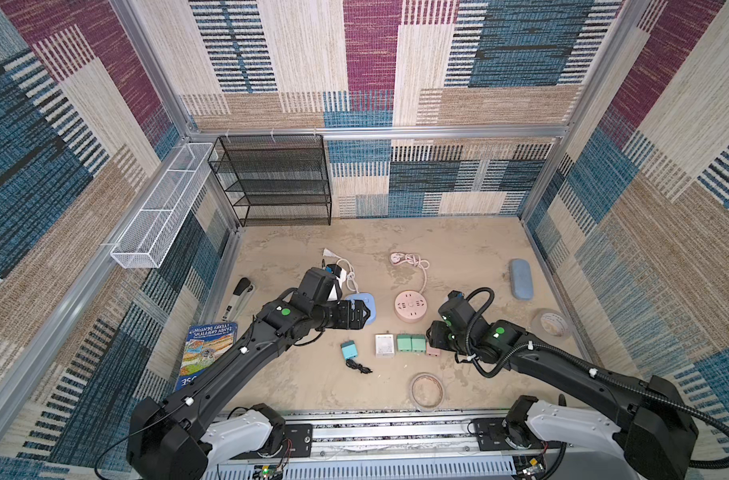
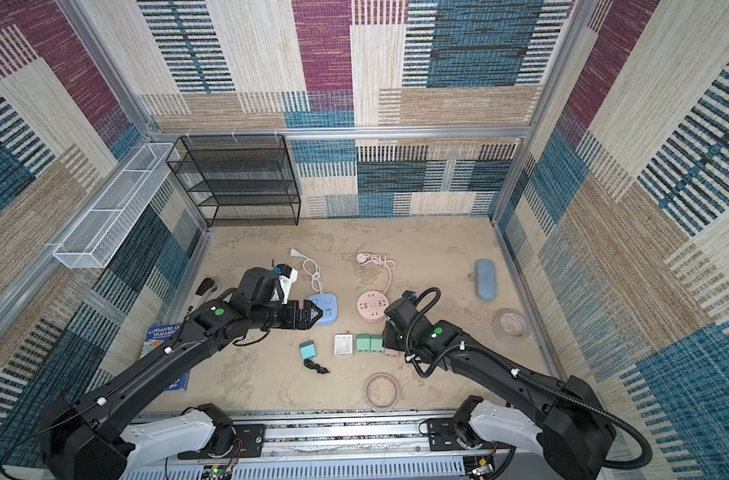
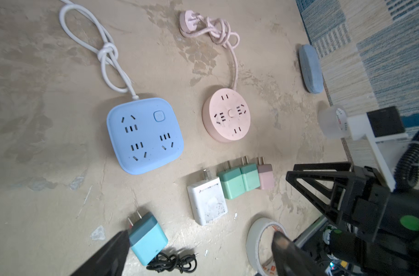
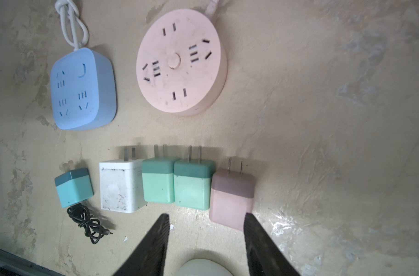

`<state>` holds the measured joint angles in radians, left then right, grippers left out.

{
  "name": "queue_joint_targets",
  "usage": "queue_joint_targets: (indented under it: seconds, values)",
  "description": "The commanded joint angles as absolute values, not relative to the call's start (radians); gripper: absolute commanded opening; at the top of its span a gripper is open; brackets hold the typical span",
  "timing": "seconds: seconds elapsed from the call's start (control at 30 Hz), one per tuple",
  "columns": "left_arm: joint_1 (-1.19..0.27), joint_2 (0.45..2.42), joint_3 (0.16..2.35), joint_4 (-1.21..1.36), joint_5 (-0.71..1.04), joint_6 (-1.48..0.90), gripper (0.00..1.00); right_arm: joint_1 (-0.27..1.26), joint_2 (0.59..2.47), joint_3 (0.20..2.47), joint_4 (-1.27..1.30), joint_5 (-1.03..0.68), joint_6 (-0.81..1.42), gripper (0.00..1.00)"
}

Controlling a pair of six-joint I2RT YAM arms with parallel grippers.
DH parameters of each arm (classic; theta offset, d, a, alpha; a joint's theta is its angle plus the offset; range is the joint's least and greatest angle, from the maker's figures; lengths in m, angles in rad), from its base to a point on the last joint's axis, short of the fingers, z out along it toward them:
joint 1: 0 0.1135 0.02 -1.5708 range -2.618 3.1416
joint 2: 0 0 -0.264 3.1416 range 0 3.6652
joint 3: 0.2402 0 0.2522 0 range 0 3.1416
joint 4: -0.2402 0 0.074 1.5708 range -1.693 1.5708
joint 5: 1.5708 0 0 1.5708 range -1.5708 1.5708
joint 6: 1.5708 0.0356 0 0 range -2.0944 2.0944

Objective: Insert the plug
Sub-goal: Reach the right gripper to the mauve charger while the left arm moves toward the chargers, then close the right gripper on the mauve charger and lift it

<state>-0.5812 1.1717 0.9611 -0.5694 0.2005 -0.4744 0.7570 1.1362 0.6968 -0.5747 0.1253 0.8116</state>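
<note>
- Right gripper (image 4: 206, 215): jaws partly apart, nothing clamped. It hovers above the rear end of the pink plug (image 4: 231, 198). One finger (image 4: 254, 239) is over the plug's corner and the other is clear of it. There is no contact.
- Pink plug: flat on the table (image 1: 313, 395), not inserted, prongs towards the pink strip (image 4: 179, 62). In both top views it lies right of centre, at the right end of a row of plugs.
- Row, going left from the pink plug: two green plugs (image 4: 191, 186) (image 4: 158, 181) side by side and touching, then a white plug (image 4: 121, 186). A teal plug (image 4: 73, 186) sits apart, with a black cable (image 4: 89, 224) bunched behind it. All lie flat.
- Strips: the pink strip is round and sits beyond the row at centre. The blue strip (image 4: 82, 88) is to its left. No socket is occupied.
- Left gripper (image 3: 201, 234): jaws spread wide, empty. In both top views it hangs over the blue strip's left edge, left of centre.
- Outlying items in a top view:
  - tape roll (image 1: 427, 390), lower centre
  - clear roll (image 1: 552, 324) and case (image 1: 521, 278), right
  - book (image 1: 207, 353) and stapler (image 1: 240, 297), left
  - black rack (image 1: 271, 178), upper left
</note>
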Motion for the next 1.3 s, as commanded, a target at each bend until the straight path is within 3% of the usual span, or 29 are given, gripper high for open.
queue_joint_targets:
  seconds: [0.0, 0.17, 1.27]
  values:
    - [-0.593, 1.178, 0.953, -0.571, 0.208, -0.453, 0.97, 0.782, 1.167, 0.703, -0.592, 0.174, 0.859, 0.47]
    - [-0.604, 1.189, 0.946, -0.538, 0.224, -0.469, 0.98, 0.792, 1.208, 0.685, -0.586, 0.184, 0.865, 0.43]
    - [-0.638, 1.234, 0.922, -0.471, 0.232, -0.482, 0.97, 0.795, 1.319, 0.636, -0.521, 0.194, 0.85, 0.47]
